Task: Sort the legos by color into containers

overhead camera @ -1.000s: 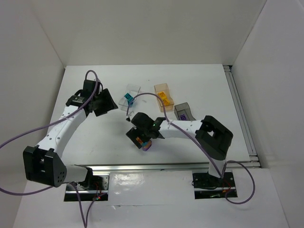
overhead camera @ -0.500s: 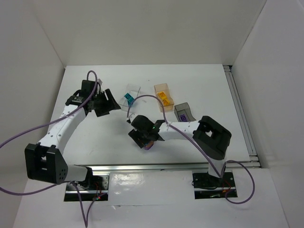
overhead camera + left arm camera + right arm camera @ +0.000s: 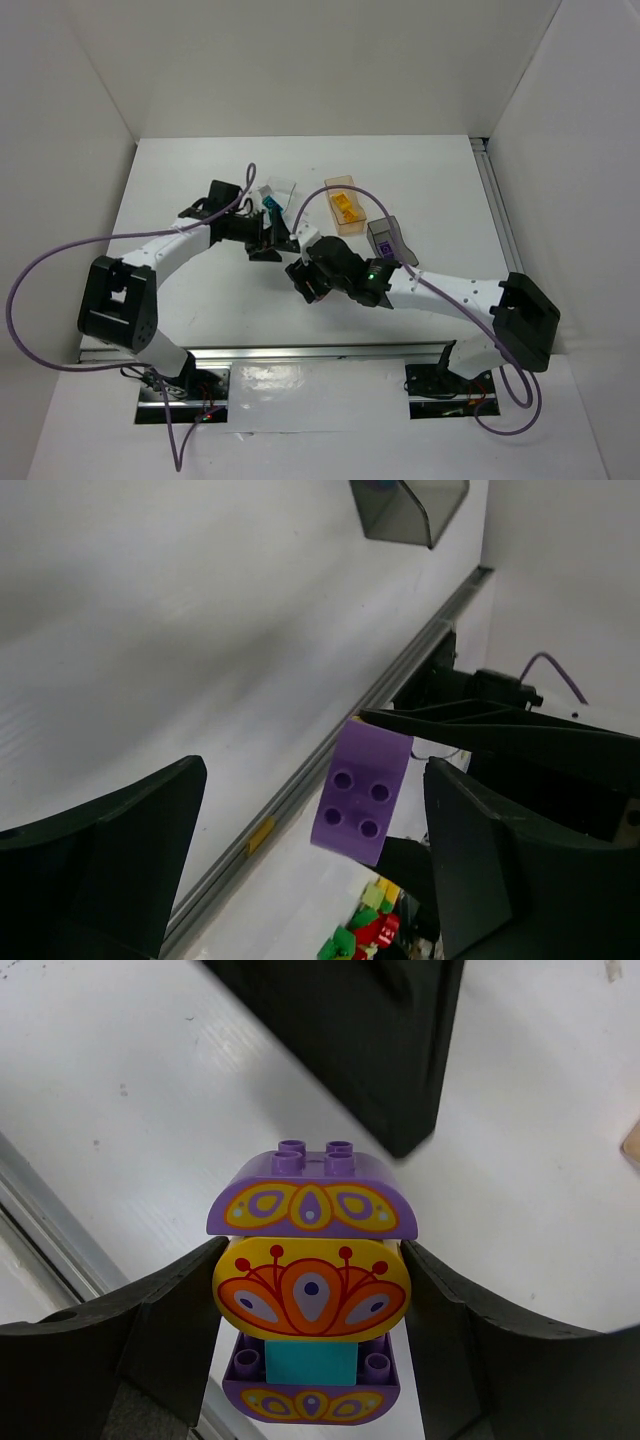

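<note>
gripping a lego stack (image 3: 310, 1290) by its yellow middle, the right gripper (image 3: 312, 1250) holds it off the white table (image 3: 180, 180). the left gripper (image 3: 315, 770) faces it, fingers spread wide and touching nothing. behind them stand the clear tray (image 3: 284, 188), the tan box (image 3: 345, 205) and the dark grey box (image 3: 388, 238); a teal brick (image 3: 270, 206) shows at the tray's near edge. a purple cable (image 3: 330, 190) arcs over the tan box. from above, the right gripper hides most of the stack. plain white walls (image 3: 300, 60) enclose the table.
</note>
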Tool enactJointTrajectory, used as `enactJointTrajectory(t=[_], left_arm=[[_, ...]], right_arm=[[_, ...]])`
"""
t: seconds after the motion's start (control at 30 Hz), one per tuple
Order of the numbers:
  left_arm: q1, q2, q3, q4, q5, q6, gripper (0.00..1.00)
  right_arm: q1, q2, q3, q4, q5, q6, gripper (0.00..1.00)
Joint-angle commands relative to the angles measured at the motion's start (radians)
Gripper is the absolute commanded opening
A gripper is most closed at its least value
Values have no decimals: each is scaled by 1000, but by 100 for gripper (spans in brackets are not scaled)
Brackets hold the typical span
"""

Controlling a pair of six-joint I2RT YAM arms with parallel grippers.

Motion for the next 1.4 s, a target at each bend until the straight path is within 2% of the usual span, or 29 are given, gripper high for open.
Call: enactJointTrajectory(t=[0.0, 0.1, 0.23, 0.4, 0.5, 0.6, 0.63, 0.8, 0.9, 0.93, 1.07, 1.13, 1.2, 1.37], left_arm=[[-48, 37, 37, 54, 85, 29, 95], [-79, 52, 37, 80, 85, 19, 92], [-88, 71, 37, 91, 114, 19, 84], [-88, 92, 37, 80, 127, 29, 65], [-88, 83, 15, 114, 140, 14, 65], [-88, 74, 14, 137, 164, 5, 60], [-88, 74, 14, 137, 173, -6, 53], [-88, 74, 14, 137, 193, -6, 31], [-88, 94, 14, 137, 204, -6, 31], [-88, 94, 14, 149, 216, -6, 42], [-97, 112, 24, 159, 238, -6, 69], [-106, 123, 24, 169, 249, -6, 76], [-107, 123, 24, 179, 258, -6, 80], [-146, 143, 45, 179, 232, 14, 79]], right_arm=[[8, -16, -16, 52, 33, -5, 55], [8, -27, -27, 72, 33, -5, 55], [8, -27, -18, 72, 42, 5, 55], [-1, -36, -18, 72, 65, 5, 55], [-27, -36, -27, 84, 44, 15, 55], [-47, -36, -36, 95, 30, 26, 55], [-56, -36, -45, 95, 21, 37, 55], [-85, -46, -67, 113, 0, 48, 55], [-107, -56, -76, 122, -19, 48, 55], [-116, -65, -76, 122, -19, 57, 55], [-139, -84, -85, 132, -74, 57, 55], [-148, -84, -85, 132, -74, 57, 55], [-148, -84, -85, 132, -74, 57, 55], [-148, -93, -85, 132, -94, 57, 55]])
